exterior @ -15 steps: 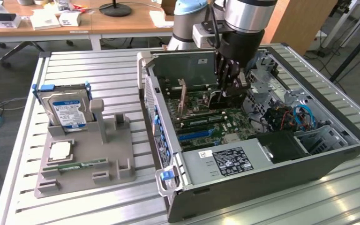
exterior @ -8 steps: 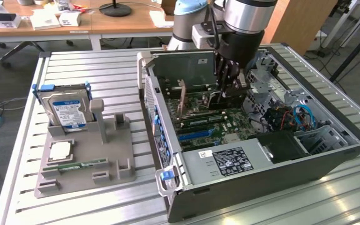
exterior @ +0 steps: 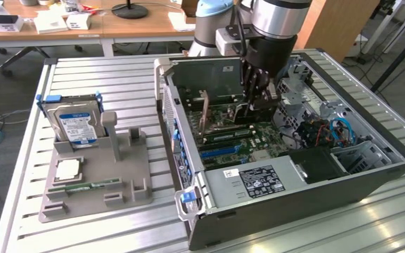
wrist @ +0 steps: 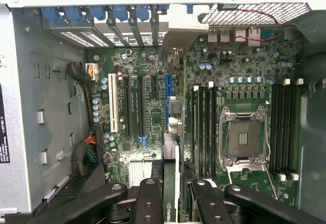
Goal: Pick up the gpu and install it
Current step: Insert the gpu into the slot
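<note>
Graphics card [wrist: 169, 208] sits edge-on, clamped in the gripper [wrist: 175, 189], low over the green board [wrist: 153, 117] inside the open computer case [exterior: 273, 221]. You're near the blue slot [wrist: 167, 96]; my guess is any skew jams the card's edge or clips the memory slots [wrist: 204, 127] beside it

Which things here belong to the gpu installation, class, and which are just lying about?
In the job: gpu, held in the gripper; open computer case; motherboard.
Lying about: hard drive, memory stick, square silver chip, all on the grey holder.
</note>
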Motion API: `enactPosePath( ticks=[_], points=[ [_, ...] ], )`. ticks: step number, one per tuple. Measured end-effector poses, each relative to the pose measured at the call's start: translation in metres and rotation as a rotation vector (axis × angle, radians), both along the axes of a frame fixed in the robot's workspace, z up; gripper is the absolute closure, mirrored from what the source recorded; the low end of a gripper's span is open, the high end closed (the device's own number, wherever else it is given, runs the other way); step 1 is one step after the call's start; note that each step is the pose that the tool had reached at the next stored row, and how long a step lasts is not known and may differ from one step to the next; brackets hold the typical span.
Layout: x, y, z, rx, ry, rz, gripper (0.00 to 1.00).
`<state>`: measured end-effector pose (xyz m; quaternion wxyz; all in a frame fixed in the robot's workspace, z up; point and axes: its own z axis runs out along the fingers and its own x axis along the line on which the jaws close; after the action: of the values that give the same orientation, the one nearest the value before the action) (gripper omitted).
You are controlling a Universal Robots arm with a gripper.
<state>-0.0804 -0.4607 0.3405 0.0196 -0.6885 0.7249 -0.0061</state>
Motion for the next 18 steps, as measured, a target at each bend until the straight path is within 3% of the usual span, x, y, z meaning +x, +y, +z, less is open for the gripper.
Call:
enactPosePath(
  ticks=[18],
  points=[
    [0.0, -0.0005, -0.0291, -0.0001, 0.0001, 0.0, 0.74]
  ],
)
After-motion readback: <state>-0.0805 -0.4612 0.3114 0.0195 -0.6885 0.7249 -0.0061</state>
